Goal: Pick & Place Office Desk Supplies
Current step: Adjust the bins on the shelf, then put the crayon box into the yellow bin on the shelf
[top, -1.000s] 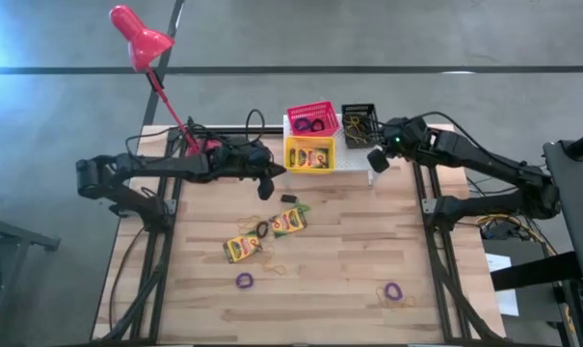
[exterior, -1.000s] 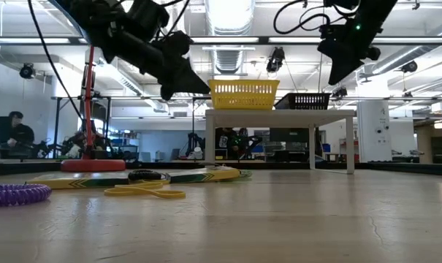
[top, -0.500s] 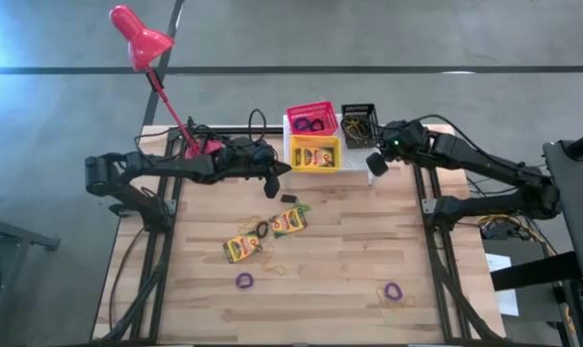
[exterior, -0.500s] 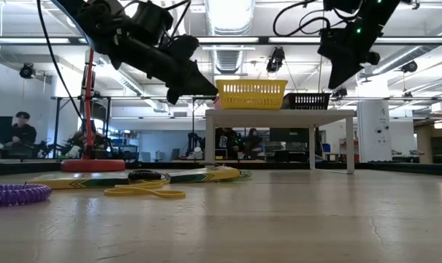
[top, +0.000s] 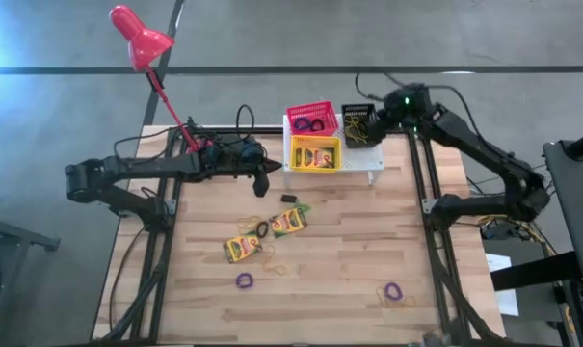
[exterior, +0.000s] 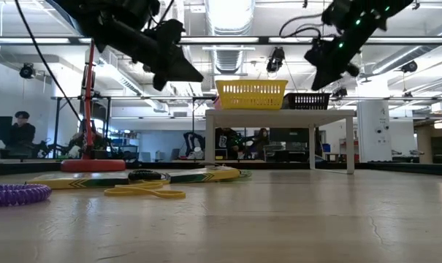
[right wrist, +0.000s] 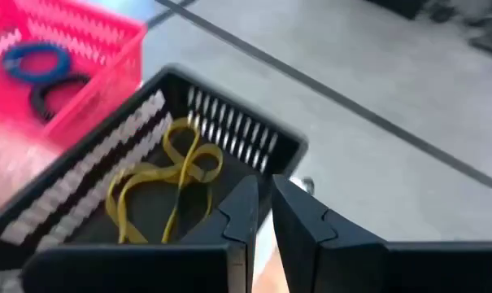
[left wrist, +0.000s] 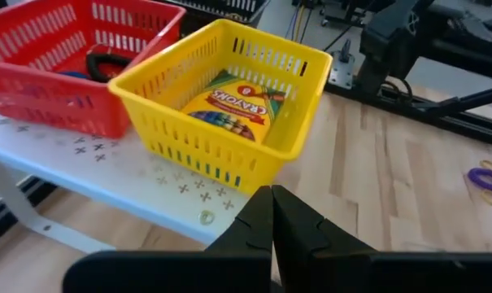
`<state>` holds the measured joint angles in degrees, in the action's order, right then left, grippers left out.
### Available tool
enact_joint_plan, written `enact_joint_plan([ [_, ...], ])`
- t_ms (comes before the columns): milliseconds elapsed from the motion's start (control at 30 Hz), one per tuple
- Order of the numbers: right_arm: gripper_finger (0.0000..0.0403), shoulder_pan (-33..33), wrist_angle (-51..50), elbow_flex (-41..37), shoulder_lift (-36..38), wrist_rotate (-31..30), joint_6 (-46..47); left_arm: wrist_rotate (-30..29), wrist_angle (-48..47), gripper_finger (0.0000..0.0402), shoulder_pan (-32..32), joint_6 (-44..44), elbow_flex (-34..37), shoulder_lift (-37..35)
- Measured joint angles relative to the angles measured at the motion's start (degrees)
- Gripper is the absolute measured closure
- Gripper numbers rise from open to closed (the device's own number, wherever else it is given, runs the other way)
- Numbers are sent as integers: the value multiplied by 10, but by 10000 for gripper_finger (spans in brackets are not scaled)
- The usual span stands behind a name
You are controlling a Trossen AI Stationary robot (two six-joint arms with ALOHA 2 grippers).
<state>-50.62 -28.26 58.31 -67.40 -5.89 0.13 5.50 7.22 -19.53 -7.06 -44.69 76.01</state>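
On the white shelf (top: 363,166) stand a yellow basket (top: 313,154) holding a crayon box (left wrist: 229,102), a pink-red basket (top: 310,118) with black and blue loops, and a black basket (right wrist: 229,130) holding yellow loops (right wrist: 168,183). My left gripper (left wrist: 272,189) is shut and empty, raised in front of the yellow basket. My right gripper (right wrist: 264,185) hovers above the black basket, shut, with nothing between its fingers. Two crayon boxes (top: 288,222) (top: 241,248) and loose loops lie flat on the table.
A red desk lamp (top: 142,39) stands at the far left corner. Purple loops (top: 244,280) (top: 394,290), a black loop (top: 262,228) and a yellow loop (top: 272,265) lie on the wooden table. A small black object (top: 288,199) lies near the shelf's front.
My right gripper has swung from beside the shelf's right front end toward the table's far edge and now hangs over the black basket, still shut. My left gripper has drawn back a little from the yellow basket and risen slightly.
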Motion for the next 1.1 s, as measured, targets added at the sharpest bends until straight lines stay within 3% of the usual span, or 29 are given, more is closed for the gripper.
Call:
enact_joint_plan([
  [67, 369, -36, 17, 18, -38, 44, -15, -5, -16, 398, 0, 8, 0, -14],
  [233, 369, -89, 21, 77, -133, 84, -49, -30, -46, 398, 2, 12, 0, -31],
  [367, 369, -115, 14, 125, -193, 181, -52, -32, -50, 398, 4, 12, 0, -31],
  [467, 369, -123, -29, 163, -221, 230, -53, -32, -58, 398, 4, 12, 0, -31],
  [567, 369, -122, -95, 198, -241, 236, -64, -32, -64, 398, 4, 12, 0, -31],
  [733, 369, -118, -149, 219, -240, 241, -68, -32, -67, 398, 5, 12, 0, -31],
  [1100, 369, -91, -153, 205, -148, 240, -70, -32, -76, 398, 13, 27, 0, -41],
])
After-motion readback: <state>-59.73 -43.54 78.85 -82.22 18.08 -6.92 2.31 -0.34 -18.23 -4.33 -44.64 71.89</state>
